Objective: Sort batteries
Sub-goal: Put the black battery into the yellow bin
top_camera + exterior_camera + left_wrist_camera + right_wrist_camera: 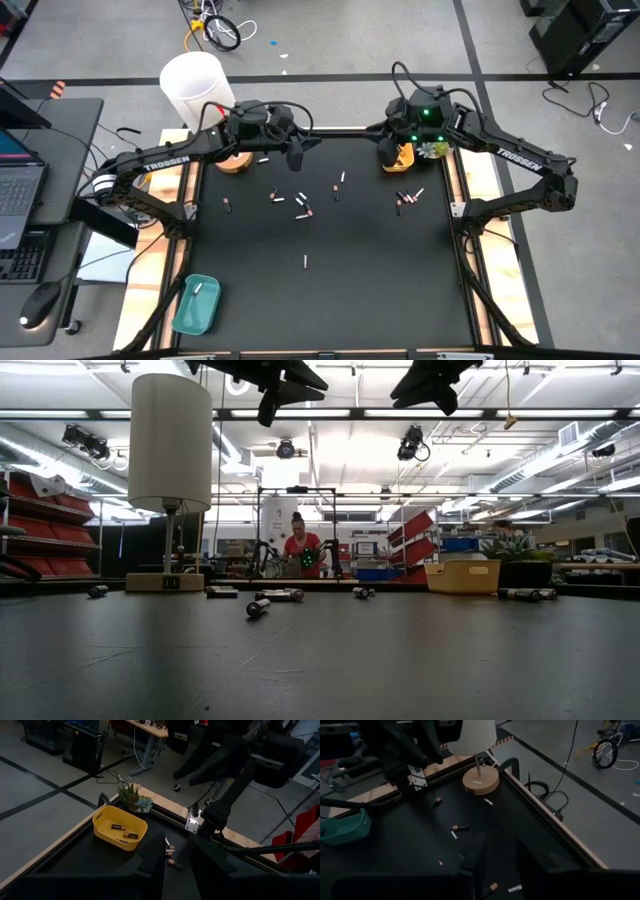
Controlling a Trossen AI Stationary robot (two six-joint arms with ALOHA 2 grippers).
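High view: batteries (301, 205) scattered mid-frame on the tabletop (330, 290); left hand (294, 153) above them, right hand (390, 148) over the yellow tray (403, 160), upper right.

Low view: both hands raised, nothing visibly held; how far open, cannot tell.

Wrist views: batteries lie close together; risk of nudging neighbours rolling.

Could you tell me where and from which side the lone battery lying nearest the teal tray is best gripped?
The battery lies flat and alone on the black mat, pointing roughly front to back. Probably best taken from straight above, at mid-length, fingers closing across its thin body; nothing crowds either side.
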